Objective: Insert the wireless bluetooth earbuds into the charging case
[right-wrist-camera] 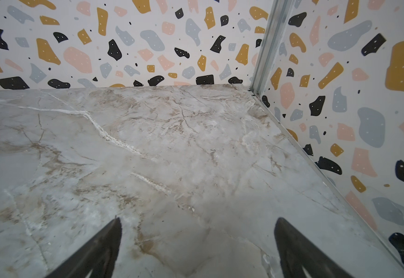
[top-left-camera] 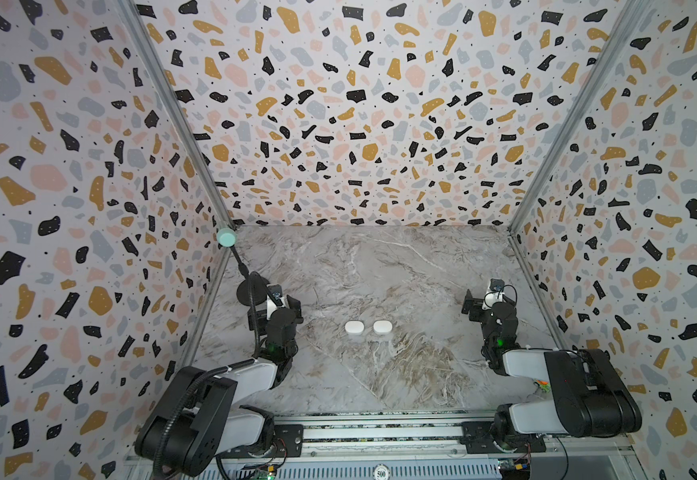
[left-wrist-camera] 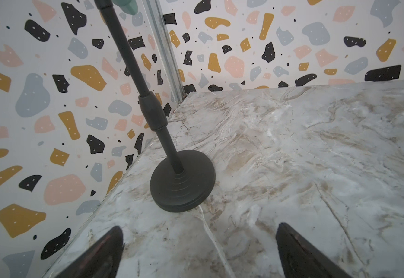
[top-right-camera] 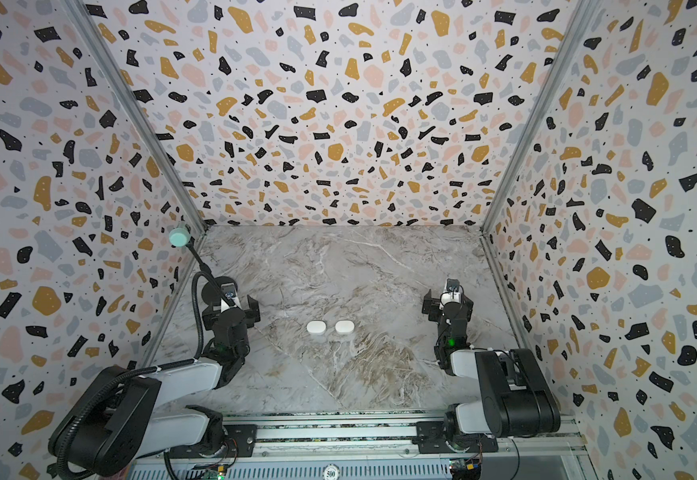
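Two white oval charging cases lie side by side at the middle of the marble table, in both top views: one case to the left, its twin to the right. Both look closed. No wireless bluetooth earbuds show in any view. My left gripper is open and empty, well left of the cases. My right gripper is open and empty, well right of them. The right wrist view shows only bare marble between the fingers; the left shows the black microphone stand.
A black microphone stand with a round base and a teal head stands just beyond my left gripper by the left wall. Terrazzo-patterned walls close in the table on three sides. A metal rail runs along the front.
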